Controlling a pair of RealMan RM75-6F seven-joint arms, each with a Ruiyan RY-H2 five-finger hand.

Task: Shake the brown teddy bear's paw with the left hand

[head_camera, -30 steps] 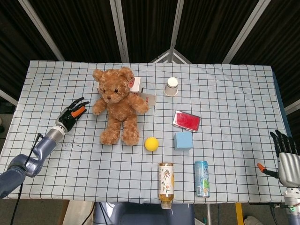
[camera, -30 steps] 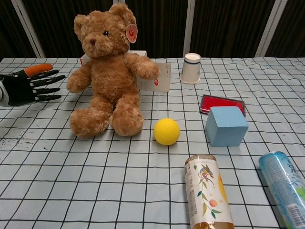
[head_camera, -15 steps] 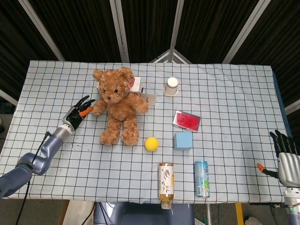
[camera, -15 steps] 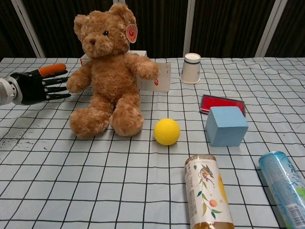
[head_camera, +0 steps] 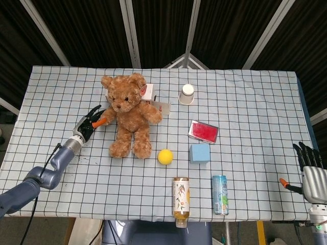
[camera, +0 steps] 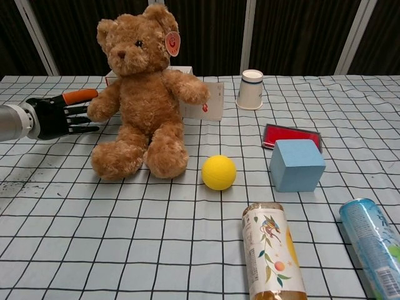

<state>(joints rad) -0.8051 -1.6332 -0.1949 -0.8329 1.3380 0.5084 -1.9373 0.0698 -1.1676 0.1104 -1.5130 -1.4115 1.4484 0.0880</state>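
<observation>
While the fluffy brown teddy bear (head_camera: 129, 113) sits upright in the upper left part of the checked tablecloth (head_camera: 245, 102), the black left hand (head_camera: 90, 124) reaches in from the left of the frame with its fingers spread and its orange thumb (camera: 80, 95) pointing at the bear's near paw (camera: 100, 110). From the chest view the fingertips sit just beside that paw, and whether they touch it cannot be told. Behind the bear stands a white box (head_camera: 148, 92) with red print. At the lower right corner of the head view, the right hand (head_camera: 310, 171) hangs off the table edge, fingers straight and apart, holding nothing. A small yellow ball (head_camera: 165, 156) lies just right of the bear's feet, with a pale blue cube (head_camera: 200, 152) further right.
</observation>
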